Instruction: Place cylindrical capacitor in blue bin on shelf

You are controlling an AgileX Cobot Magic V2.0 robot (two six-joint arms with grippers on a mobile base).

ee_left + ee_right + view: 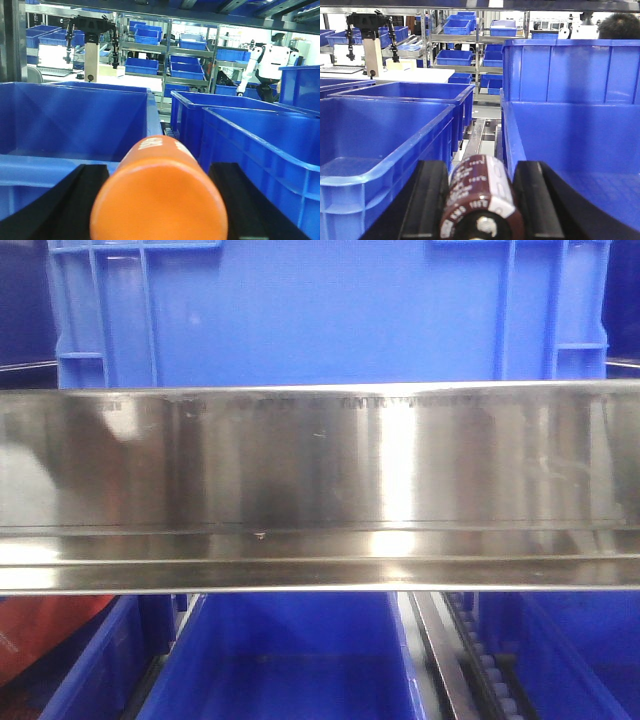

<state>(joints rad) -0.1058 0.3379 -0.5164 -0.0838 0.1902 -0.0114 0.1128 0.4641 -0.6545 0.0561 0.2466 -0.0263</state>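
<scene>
Dark brown cylindrical capacitor [482,200], white print, silvery end facing camera, pinched between right gripper [481,172] fingers, blue bins [395,150] on either side, left gripper [159,172] clamped on orange cylinder [157,195].

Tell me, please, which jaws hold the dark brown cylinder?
The right jaws: they clamp the capacitor, dark brown with pale print, whereas the left jaws clamp an orange cylinder.

Dark brown cylindrical capacitor [480,197] with white lettering, orange cylinder [157,195], blue bins [395,165], silvery shelf [320,470]
</scene>
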